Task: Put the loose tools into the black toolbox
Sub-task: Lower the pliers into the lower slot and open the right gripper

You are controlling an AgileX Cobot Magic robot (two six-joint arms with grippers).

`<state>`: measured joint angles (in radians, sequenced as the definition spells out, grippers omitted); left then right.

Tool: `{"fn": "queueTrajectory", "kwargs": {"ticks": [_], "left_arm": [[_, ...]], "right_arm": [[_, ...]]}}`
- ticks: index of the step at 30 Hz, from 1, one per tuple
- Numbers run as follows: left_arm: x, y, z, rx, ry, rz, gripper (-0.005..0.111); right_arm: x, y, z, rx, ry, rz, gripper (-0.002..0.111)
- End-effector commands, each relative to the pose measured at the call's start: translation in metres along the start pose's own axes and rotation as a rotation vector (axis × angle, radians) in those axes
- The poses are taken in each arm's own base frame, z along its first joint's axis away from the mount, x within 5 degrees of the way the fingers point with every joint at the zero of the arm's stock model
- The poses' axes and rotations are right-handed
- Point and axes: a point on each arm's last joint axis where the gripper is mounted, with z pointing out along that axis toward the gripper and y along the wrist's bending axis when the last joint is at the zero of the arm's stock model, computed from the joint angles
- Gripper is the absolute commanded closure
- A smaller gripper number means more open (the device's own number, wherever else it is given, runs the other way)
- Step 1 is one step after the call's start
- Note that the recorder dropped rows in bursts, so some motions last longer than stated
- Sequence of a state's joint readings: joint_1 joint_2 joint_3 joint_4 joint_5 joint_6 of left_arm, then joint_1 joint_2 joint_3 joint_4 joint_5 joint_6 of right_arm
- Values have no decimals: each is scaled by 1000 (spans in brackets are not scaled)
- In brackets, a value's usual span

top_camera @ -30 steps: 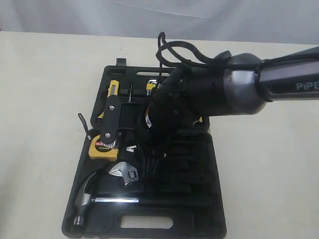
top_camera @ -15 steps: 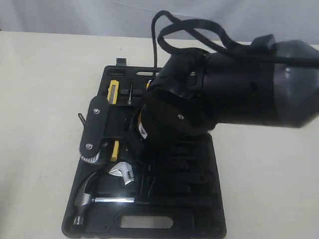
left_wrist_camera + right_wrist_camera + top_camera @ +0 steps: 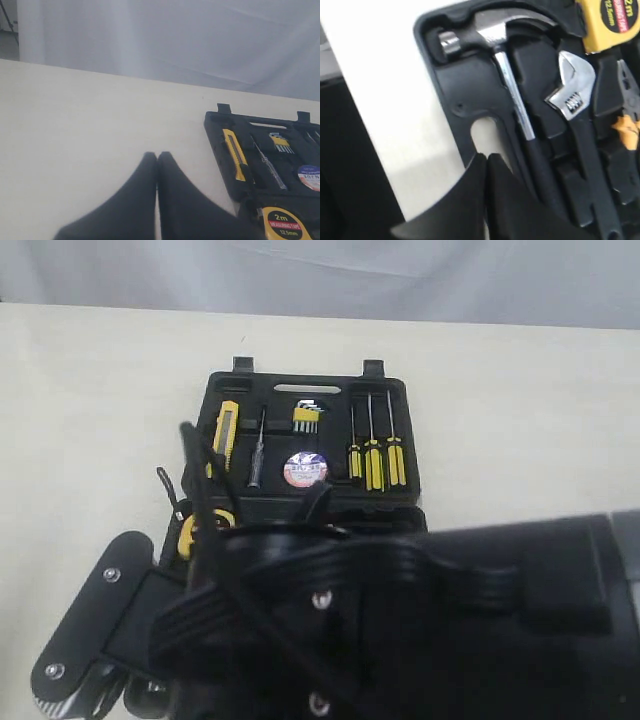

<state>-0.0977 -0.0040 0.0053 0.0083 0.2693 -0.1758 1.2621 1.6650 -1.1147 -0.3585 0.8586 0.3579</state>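
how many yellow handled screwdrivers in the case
3 screwdrivers, side by side in the toolbox's far half, right of the tape roll. More may hide behind the arm.

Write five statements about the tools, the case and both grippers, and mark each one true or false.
1. The utility knife lies in the black toolbox. True.
2. The right gripper holds the pliers. False: it is shut on nothing; the pliers lie in the toolbox.
3. The left gripper is shut and empty. True.
4. The tape roll lies outside the toolbox. False: it sits in the toolbox, beside the three screwdrivers.
5. The hammer lies next to the wrench. True.
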Motion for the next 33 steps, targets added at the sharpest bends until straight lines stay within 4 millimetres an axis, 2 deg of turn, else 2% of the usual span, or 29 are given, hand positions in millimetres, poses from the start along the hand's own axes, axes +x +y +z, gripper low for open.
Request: {"fn": "queueTrajectory", "kwargs": {"ticks": [1, 9, 15, 18, 23, 25, 33], "left_arm": [[-1, -1, 0, 7, 3, -7, 107], [-1, -1, 0, 7, 3, -7, 107], [-1, -1, 0, 7, 3, -7, 107], [-1, -1, 0, 7, 3, -7, 107], [-1, -1, 0, 7, 3, -7, 107], [-1, -1, 0, 7, 3, -7, 107], [-1, -1, 0, 7, 3, -7, 107]], "right_arm": [[0, 8, 9, 8, 14, -1, 109], [2, 17, 51, 80, 110, -55, 109], [3, 20, 56, 72, 124, -38, 107], [3, 21, 56, 68, 126, -36, 93], [4, 23, 57, 52, 135, -19, 58], [4, 22, 57, 53, 134, -49, 54], [4, 21, 59, 70, 134, -115, 54]]}}
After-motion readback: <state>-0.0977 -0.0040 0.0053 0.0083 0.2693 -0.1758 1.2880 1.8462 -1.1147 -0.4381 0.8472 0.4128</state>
